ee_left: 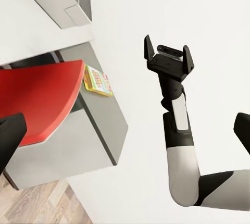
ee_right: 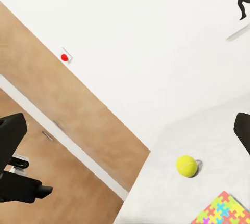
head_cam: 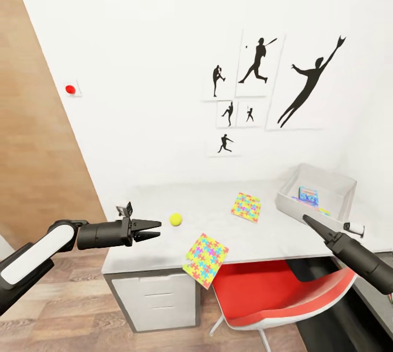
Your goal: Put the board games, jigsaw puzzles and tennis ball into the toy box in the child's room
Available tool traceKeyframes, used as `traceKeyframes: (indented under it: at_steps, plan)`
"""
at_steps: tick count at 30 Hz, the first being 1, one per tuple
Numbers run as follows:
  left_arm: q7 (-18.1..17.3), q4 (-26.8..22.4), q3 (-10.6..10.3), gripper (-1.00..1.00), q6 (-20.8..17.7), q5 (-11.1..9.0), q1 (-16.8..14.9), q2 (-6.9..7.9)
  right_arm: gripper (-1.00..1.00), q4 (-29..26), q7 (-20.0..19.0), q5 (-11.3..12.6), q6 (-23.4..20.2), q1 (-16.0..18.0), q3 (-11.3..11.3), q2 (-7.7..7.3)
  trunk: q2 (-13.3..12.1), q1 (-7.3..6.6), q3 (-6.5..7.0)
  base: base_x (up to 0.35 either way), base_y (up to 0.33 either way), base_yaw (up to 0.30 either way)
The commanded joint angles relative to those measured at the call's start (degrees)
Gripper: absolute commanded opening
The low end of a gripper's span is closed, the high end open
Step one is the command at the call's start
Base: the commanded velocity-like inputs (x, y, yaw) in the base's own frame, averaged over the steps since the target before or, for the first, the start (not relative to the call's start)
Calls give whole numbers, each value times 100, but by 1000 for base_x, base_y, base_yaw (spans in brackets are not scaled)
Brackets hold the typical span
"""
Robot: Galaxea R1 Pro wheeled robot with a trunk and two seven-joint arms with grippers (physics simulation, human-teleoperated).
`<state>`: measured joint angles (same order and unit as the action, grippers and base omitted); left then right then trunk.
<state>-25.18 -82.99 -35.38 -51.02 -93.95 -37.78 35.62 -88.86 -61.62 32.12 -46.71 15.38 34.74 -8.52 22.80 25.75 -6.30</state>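
Observation:
The tennis ball lies on the table, a short way past my open left gripper, which hovers empty at the table's left end. One jigsaw puzzle lies flat mid-table. Another hangs over the front edge. The toy box stands at the table's right end with a blue board game inside. My right gripper hangs in front of the toy box; the left wrist view shows it open and empty. The right wrist view shows the ball and a puzzle corner.
A red chair is tucked under the table's front. White drawers sit under the left end. In the left wrist view a yellow-red printed box lies on a lower grey surface behind the chair. A white wall with silhouette posters backs the table.

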Motion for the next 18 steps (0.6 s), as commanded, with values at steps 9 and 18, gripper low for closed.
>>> traceKeyframes:
  at_steps: [9,18]
  plan:
    - [-15,2,-13,100,-5,-1,-10,1,100,0,-8,14,-31,6,6,0,12,4,72,-43,-121,-25]
    - [0,2,-13,100,-5,-1,-1,-2,100,4,1,14,-31,7,-2,0,12,4,136,-10,-43,-46]
